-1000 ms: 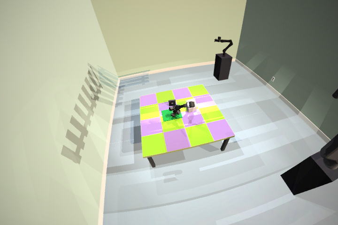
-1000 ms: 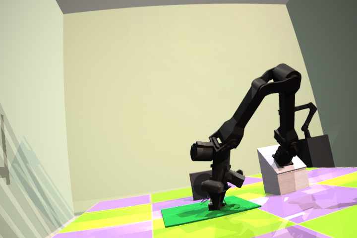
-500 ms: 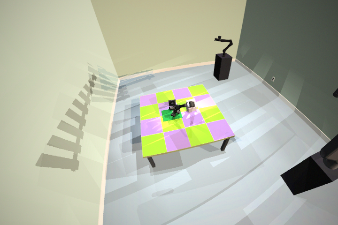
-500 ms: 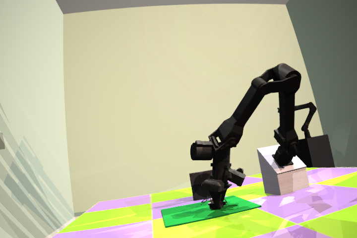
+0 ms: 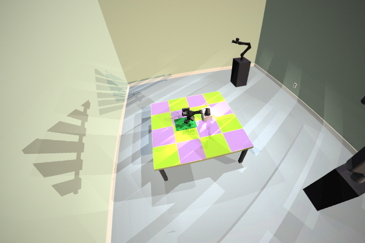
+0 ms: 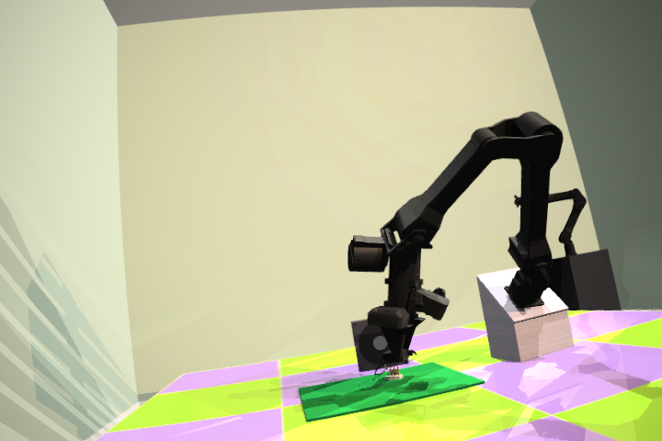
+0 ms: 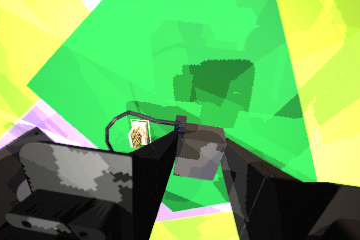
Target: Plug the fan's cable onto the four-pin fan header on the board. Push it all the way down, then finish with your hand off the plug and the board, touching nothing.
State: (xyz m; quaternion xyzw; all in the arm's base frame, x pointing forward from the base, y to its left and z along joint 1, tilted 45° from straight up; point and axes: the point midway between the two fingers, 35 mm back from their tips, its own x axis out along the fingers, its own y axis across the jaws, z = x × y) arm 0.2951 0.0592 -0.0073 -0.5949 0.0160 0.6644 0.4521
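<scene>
My gripper [image 5: 186, 122] [image 6: 398, 358] [image 7: 199, 139] is shut on the dark grey-brown fan plug [image 7: 200, 159] and holds it a little above the green board [image 5: 178, 124] [image 6: 336, 401] [image 7: 113, 60]. The thin dark cable [image 7: 128, 114] leaves the plug's edge and loops left in the wrist view. The pale four-pin header [image 6: 393, 377] [image 7: 140, 134] stands on the board with its pins bare, left of the plug in the wrist view. The plug is apart from it. In the exterior view the fingers hide the plug. The dark square fan [image 6: 364, 349] stands behind the gripper.
The arm's pale sloped base block [image 5: 207, 116] [image 6: 542, 336] stands on the checkered table [image 5: 190, 151] [image 6: 238, 400], right of the board in the top and exterior views. Other arms stand on dark pedestals [image 5: 240, 73] [image 5: 330, 189] away from the table.
</scene>
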